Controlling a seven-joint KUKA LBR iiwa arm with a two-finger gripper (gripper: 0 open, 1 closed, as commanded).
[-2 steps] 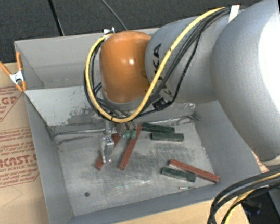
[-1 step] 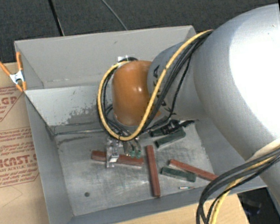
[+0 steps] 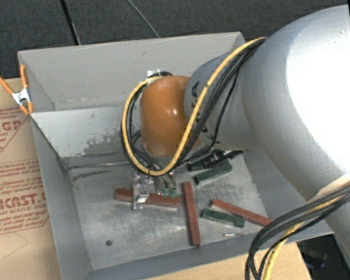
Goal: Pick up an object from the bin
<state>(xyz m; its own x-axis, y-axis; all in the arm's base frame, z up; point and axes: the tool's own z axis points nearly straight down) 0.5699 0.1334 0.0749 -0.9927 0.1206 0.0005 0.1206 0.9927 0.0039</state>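
My gripper (image 3: 142, 196) is down near the middle of the bin floor, its metal fingers right over a reddish-brown flat stick (image 3: 146, 200) that lies slanted from left to lower right. Whether the fingers close on the stick is hidden by their own metal. A second reddish-brown stick (image 3: 191, 214) lies upright just to the right of it. Further right lie a dark green block (image 3: 221, 217) and another brown stick (image 3: 240, 212) slanting toward the bin's lower right corner.
Another dark green piece (image 3: 212, 172) lies under the arm at the right. The arm with its orange cover and yellow-black cables hangs over the bin's middle and right side. The bin's left floor has only a small dark speck.
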